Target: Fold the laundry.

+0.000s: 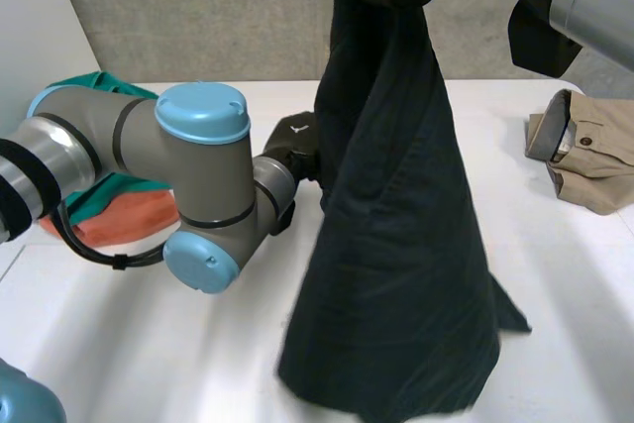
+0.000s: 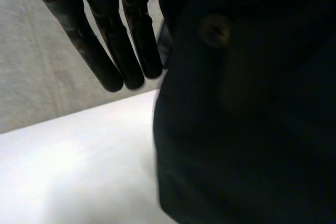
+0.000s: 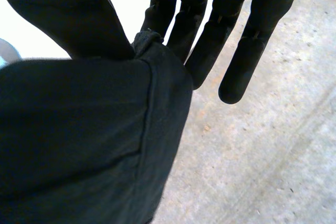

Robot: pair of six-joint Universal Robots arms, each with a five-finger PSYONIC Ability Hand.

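While the right hand (image 3: 63, 14) is pinching the dark garment (image 1: 396, 245) between thumb and finger at top centre, the garment is hanging down to the table (image 1: 129, 344) and the left hand (image 2: 113, 40) is holding straight, close-set fingers beside it.

Large dark navy cloth garment (image 1: 396, 215), hanging: top bunch cut off by the upper edge, lower hem blurred. Behind its left side, black left hand (image 1: 290, 141), mostly covered. Further to its left, crumpled teal and orange cloths (image 1: 129, 220), half hidden by the grey left arm (image 1: 129, 131). To its right, folded beige garment (image 1: 594, 156), cut by the edge.
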